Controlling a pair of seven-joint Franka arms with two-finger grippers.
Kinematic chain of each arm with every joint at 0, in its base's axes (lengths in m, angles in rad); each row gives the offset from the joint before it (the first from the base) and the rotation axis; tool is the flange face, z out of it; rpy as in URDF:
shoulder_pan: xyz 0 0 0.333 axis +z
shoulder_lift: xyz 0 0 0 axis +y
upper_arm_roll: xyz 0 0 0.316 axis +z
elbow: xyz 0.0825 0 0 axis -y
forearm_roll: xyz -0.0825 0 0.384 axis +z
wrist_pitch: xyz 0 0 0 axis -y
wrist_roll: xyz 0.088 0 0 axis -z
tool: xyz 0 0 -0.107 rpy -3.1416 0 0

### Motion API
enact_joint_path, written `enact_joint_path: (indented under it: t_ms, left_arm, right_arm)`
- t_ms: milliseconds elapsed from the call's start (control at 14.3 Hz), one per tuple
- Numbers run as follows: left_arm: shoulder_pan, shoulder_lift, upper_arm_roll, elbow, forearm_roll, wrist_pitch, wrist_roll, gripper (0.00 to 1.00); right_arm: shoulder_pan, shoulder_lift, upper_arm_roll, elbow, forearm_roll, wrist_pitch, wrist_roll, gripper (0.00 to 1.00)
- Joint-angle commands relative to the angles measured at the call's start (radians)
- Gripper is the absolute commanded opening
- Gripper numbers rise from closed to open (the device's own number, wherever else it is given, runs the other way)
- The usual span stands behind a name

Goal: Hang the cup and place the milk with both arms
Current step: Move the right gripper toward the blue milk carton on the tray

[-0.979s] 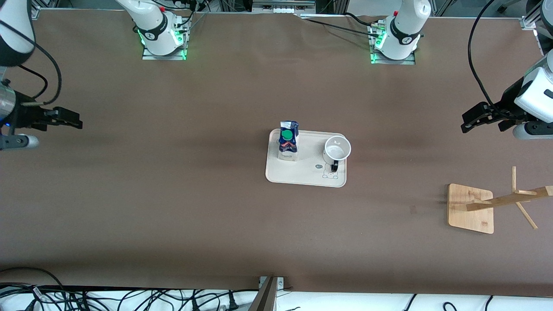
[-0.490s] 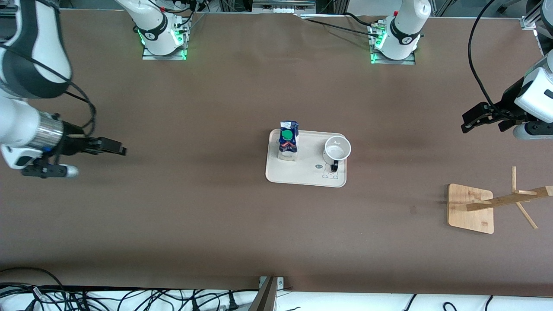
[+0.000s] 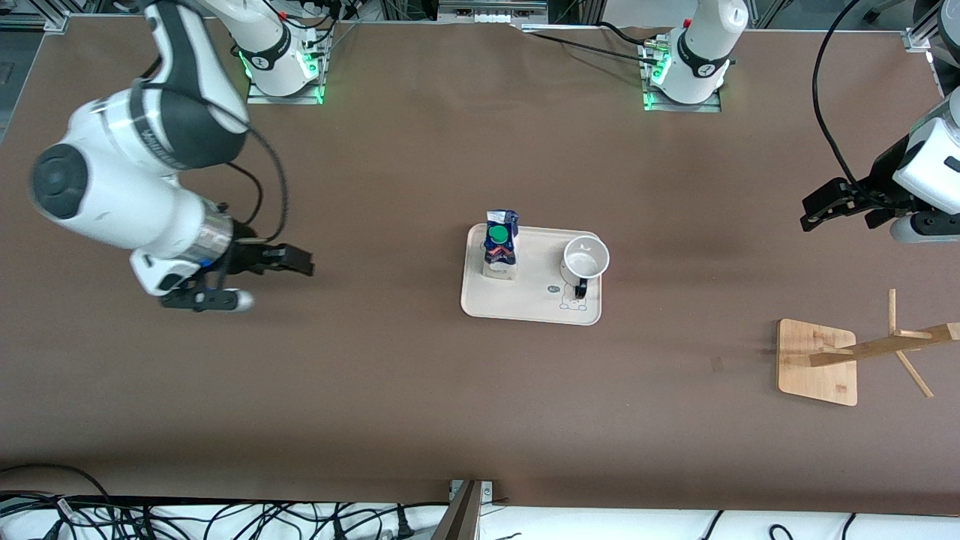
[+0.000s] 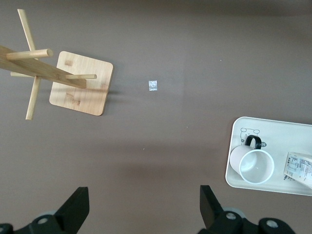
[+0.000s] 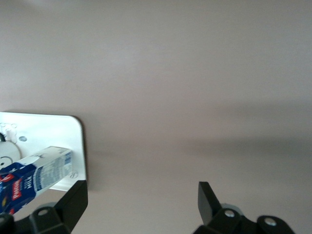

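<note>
Right pincer [image 3: 300, 262] hangs released over the counter [image 3: 375, 390], aimed at the milk [image 3: 500, 245]; left pincer [image 3: 814, 212] waits released too, cup [image 3: 584, 259] untouched.

Wooden peg rack [image 3: 870, 351]: its upper post reaches the front view's edge; the left wrist view cuts it.
Dark blue gable-top milk carton [image 5: 30, 178]: my right wrist view clips it at the edge; the left wrist view shows only a pale corner.
Small white mug [image 3: 584, 259]: from above I can't make out any print on its side.
Cream rectangular tray [image 5: 53, 131]: only one corner shows in my right wrist view.
</note>
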State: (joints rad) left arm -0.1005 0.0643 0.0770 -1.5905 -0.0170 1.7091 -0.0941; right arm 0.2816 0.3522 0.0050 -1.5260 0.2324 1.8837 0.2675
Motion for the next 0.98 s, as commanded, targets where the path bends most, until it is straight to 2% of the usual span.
enact_joint_path:
  t_ms: [0,140,909]
  left_arm:
    - [0.005,0.014,-0.005,0.029,0.019,-0.013,-0.009,1.00]
    - [0.005,0.014,-0.005,0.029,0.019,-0.013,-0.009,1.00]
    - [0.004,0.014,-0.005,0.030,0.019,-0.013,-0.009,1.00]
  right_arm:
    - [0.077,0.019,-0.008,0.013,0.012,0.014,0.018,1.00]
    - [0.129,0.028,-0.008,0.013,0.016,0.081,0.031,1.00]
    - [0.320,0.125,-0.010,0.018,0.005,0.336,0.461,1.00]
